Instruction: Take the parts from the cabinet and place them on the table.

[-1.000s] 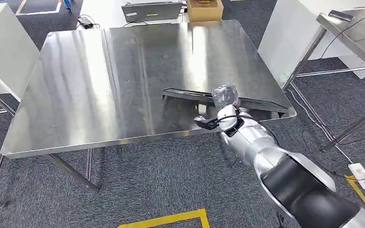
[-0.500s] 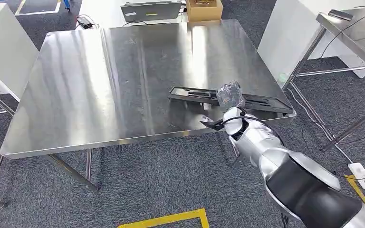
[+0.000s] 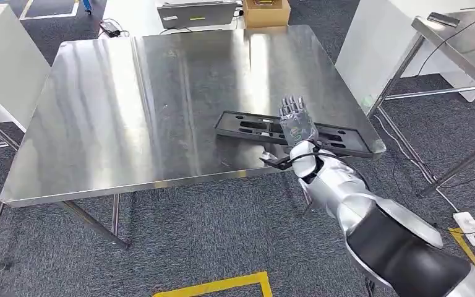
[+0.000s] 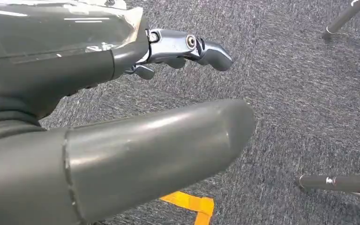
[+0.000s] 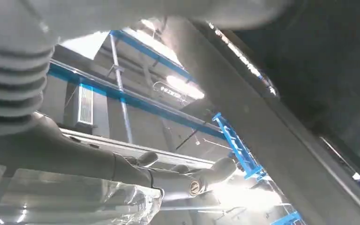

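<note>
Carpet (image 3: 210,241), dark grey, lies nearest, under the silver right arm (image 3: 346,198) that reaches up from the lower right of the head view. A strip of yellow tape (image 3: 222,284) marks the floor to the arm's left. At the arm's end the right hand (image 3: 297,121) stands raised above the near right corner of the worktop (image 3: 130,111), fingers (image 3: 294,105) straight, apart and pointing away from the robot; it holds nothing. Directly under and just beyond the hand lies the part (image 3: 247,126), a long flat black tray-like piece with slots, resting on the steel and running from the hand's left across to its right, near the worktop's right edge. Whether the palm touches the part cannot be told from this angle.

The left hand (image 4: 122,93) hangs over carpet in its wrist view, thumb out and fingers (image 4: 187,47) loosely extended, nothing between them.

Beyond the worktop's far edge, well past the hand, sit a grey case (image 3: 196,13) and a cardboard box (image 3: 266,11) on a white surface. To the hand's far right stands a second steel table (image 3: 464,43), beside a white panel (image 3: 377,43).
</note>
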`<action>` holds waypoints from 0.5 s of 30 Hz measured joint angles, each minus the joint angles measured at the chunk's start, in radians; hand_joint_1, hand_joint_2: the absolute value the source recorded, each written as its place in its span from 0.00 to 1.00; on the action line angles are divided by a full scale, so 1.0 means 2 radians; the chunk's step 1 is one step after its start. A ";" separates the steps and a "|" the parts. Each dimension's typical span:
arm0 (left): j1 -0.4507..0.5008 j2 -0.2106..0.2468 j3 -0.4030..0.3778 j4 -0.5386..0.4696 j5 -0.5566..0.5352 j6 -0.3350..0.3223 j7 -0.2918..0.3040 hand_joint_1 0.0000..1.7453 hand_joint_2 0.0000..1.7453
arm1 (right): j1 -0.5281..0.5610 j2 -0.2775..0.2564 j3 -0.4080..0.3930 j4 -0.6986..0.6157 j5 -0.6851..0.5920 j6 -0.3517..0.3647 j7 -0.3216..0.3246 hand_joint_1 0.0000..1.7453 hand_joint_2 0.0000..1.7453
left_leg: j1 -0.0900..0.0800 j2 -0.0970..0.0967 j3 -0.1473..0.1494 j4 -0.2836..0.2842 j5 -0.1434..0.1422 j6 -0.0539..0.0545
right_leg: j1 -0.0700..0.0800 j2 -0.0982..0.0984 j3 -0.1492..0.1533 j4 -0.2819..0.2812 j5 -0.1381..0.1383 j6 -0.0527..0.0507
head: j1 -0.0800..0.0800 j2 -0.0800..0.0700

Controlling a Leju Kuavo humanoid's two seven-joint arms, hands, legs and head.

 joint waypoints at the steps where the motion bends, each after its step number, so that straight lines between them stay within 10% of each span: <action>1: 0.000 0.000 0.000 0.000 0.000 -0.002 0.000 0.00 0.00 | 0.000 0.000 -0.002 0.000 -0.001 -0.001 -0.006 0.00 0.00 | 0.000 0.000 0.000 0.000 0.000 0.000 | 0.000 0.000 0.000 0.000 0.000 0.000 | 0.000 0.000; 5: 0.000 0.001 0.000 0.000 0.001 -0.009 0.000 0.00 0.00 | 0.003 0.008 -0.048 0.000 -0.081 0.000 -0.077 0.00 0.00 | 0.000 0.000 0.000 0.000 0.000 0.000 | 0.000 0.000 0.000 0.000 0.000 0.000 | 0.000 0.000; 15: 0.000 0.003 0.000 0.000 0.001 -0.012 0.000 0.00 0.00 | 0.004 0.025 -0.136 -0.002 -0.145 0.018 -0.126 0.00 0.00 | 0.000 0.000 0.000 0.000 0.000 0.000 | 0.000 0.000 0.000 0.000 0.000 0.000 | 0.000 0.000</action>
